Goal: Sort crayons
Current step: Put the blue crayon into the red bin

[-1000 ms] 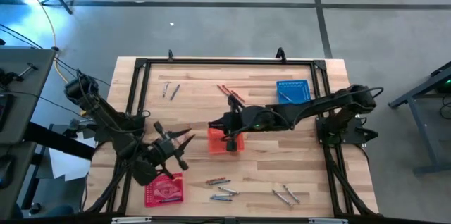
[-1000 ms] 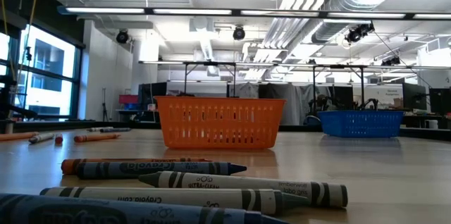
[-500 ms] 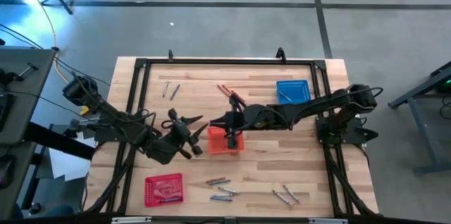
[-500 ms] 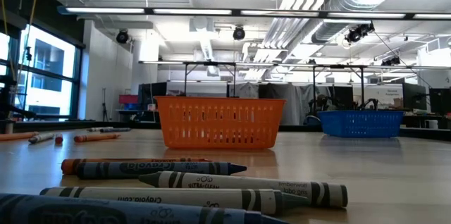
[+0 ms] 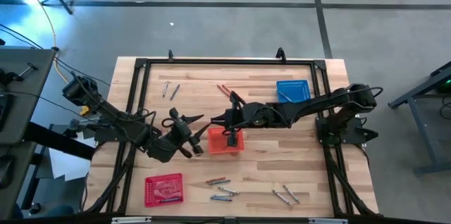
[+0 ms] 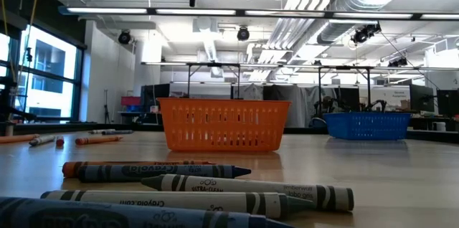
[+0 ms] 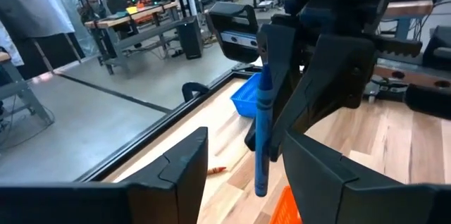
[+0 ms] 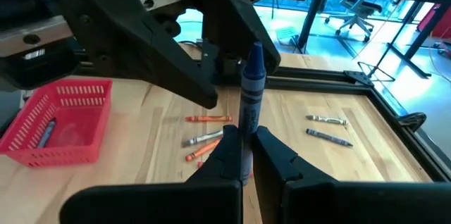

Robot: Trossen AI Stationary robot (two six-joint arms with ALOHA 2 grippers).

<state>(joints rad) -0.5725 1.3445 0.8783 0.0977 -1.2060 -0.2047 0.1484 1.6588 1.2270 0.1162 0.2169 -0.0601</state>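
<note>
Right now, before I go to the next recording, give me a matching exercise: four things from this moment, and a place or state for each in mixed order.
Things:
1. blue crayon
2. red basket
3. blue basket
4. left gripper

Places or states:
A. open, beside the orange basket
B. on the table's right half
C. held upright in the right gripper fingers
D. on the table's left half

Pairs: 1-C, 2-D, 3-B, 4-A

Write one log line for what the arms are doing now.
right gripper: shut on blue crayon, over orange basket | left gripper: open, facing crayon
</note>
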